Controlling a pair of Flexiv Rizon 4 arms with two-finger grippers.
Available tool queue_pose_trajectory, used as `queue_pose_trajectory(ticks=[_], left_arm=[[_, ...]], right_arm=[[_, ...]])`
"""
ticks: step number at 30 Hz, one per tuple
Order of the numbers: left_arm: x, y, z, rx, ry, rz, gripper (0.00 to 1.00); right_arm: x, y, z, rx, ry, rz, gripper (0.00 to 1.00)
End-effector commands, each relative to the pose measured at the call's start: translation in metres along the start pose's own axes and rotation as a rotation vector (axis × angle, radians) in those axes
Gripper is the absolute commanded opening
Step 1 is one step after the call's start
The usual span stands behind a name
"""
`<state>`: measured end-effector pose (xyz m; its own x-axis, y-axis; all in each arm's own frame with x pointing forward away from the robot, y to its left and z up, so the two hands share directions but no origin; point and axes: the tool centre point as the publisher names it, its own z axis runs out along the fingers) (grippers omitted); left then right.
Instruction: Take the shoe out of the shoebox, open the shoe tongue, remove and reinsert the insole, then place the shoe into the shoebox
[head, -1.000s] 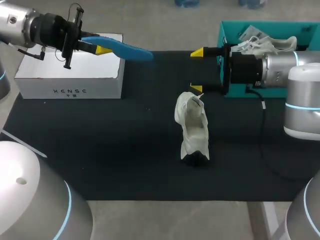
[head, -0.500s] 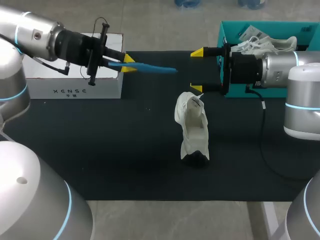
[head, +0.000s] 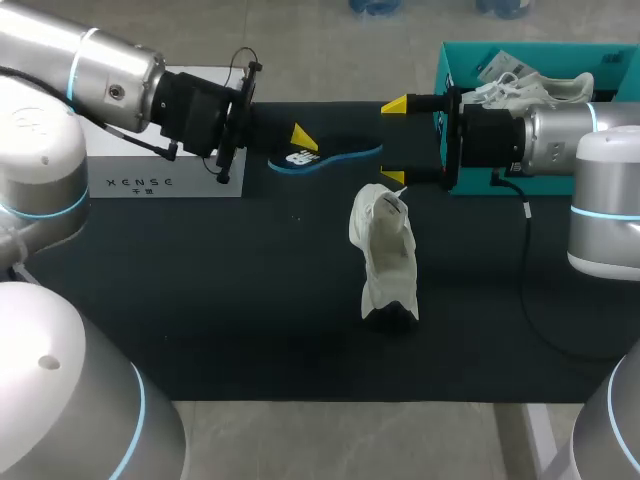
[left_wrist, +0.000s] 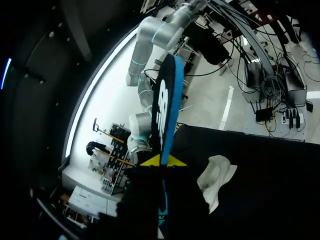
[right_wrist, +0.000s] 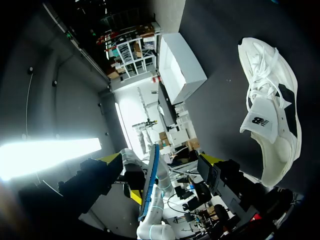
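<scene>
A white shoe (head: 385, 255) stands on the black mat (head: 200, 300) near the middle, toe away from me, its tongue pulled up. In the right wrist view the shoe (right_wrist: 267, 120) lies ahead of my right gripper and off to one side. My left gripper (head: 296, 140) is shut on the heel end of a blue insole (head: 335, 156), held in the air behind the shoe and pointing right. The left wrist view shows the insole (left_wrist: 165, 110) on edge, pinched between the yellow tips of my left gripper (left_wrist: 162, 161). My right gripper (head: 393, 141) stands wide open facing the insole's tip, empty.
The teal shoebox (head: 441, 75) sits at the back right behind my right wrist, with a second white shoe (head: 530, 90) inside. A white box (head: 140, 175) stands at the back left; it also shows as the white box (right_wrist: 182, 67) in the right wrist view.
My left arm has carried the insole rightward from above the white box to behind the shoe, rolling it so its printed face shows. The right arm and shoe have not moved.
</scene>
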<state>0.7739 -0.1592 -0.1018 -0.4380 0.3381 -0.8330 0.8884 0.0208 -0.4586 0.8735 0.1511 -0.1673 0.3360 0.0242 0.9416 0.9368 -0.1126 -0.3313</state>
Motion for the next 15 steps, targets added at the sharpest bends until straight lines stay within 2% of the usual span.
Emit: queue_pose_trajectory(ticks=[1, 9, 15], left_arm=[[0.008, -0.009, 0.007, -0.078, 0.009, 0.014, 0.00], [0.026, -0.006, 0.024, -0.107, 0.054, -0.001, 0.00], [0.027, 0.004, 0.035, -0.104, 0.057, -0.012, 0.00]], right_arm=[[0.000, 0.000, 0.001, -0.002, 0.000, 0.000, 1.00], [0.000, 0.000, 0.001, -0.002, 0.000, 0.000, 1.00], [0.000, 0.000, 0.001, -0.002, 0.000, 0.000, 1.00]])
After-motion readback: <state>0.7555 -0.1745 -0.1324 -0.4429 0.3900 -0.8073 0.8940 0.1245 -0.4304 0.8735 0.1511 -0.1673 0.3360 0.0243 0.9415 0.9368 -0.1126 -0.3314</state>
